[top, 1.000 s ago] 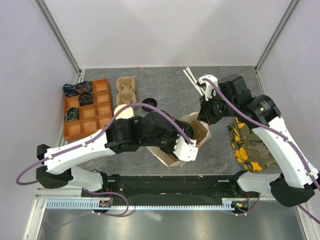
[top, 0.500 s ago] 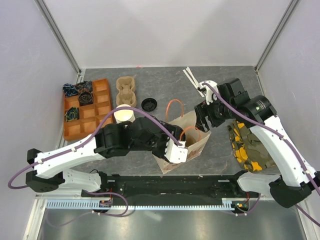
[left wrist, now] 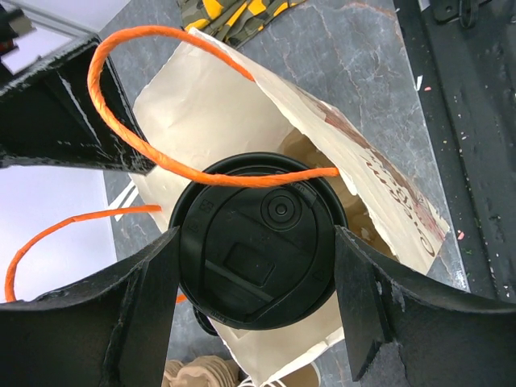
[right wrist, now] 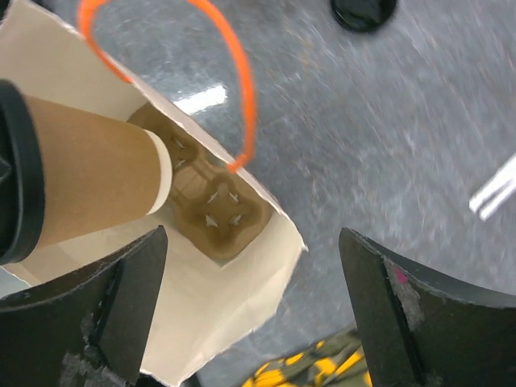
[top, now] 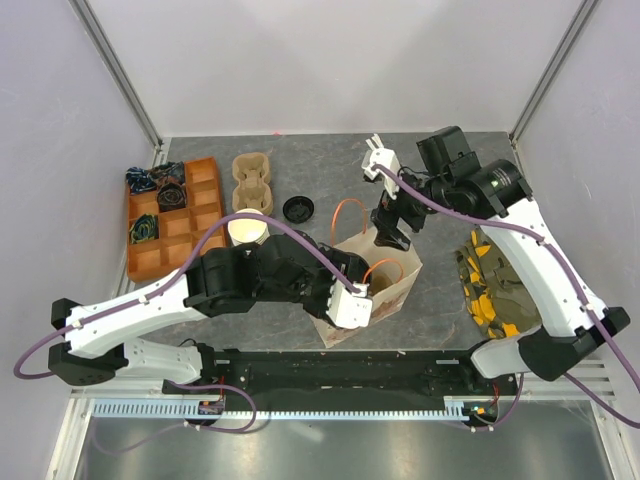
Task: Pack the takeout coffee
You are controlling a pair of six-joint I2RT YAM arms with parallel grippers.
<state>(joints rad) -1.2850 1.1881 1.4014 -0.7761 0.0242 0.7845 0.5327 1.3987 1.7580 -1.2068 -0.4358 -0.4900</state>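
Observation:
The takeout coffee (left wrist: 258, 230), a tan paper cup (right wrist: 89, 189) with a black lid, hangs in the mouth of an open white paper bag (top: 398, 285). My left gripper (left wrist: 256, 234) is shut on it, one finger on each side of the lid. In the top view the left gripper (top: 365, 292) sits over the bag's near-left edge. A brown cup carrier (right wrist: 211, 211) lies on the bag's floor below the cup. The bag's orange handles (top: 345, 212) stand up. My right gripper (top: 387, 226) hovers open above the bag's far edge, holding nothing.
An orange compartment tray (top: 205, 200) sits at the left, with stacked brown carriers (top: 252, 180), lidless cups (top: 247, 227) and a loose black lid (top: 298, 209) beside it. White stirrers (top: 385, 152) lie at the back. A camouflage cloth (top: 495, 290) lies right of the bag.
The right gripper opened, let go of the bag and moved slightly left. The bag now stands open with its handles up, and the left gripper holds the cup in its mouth.

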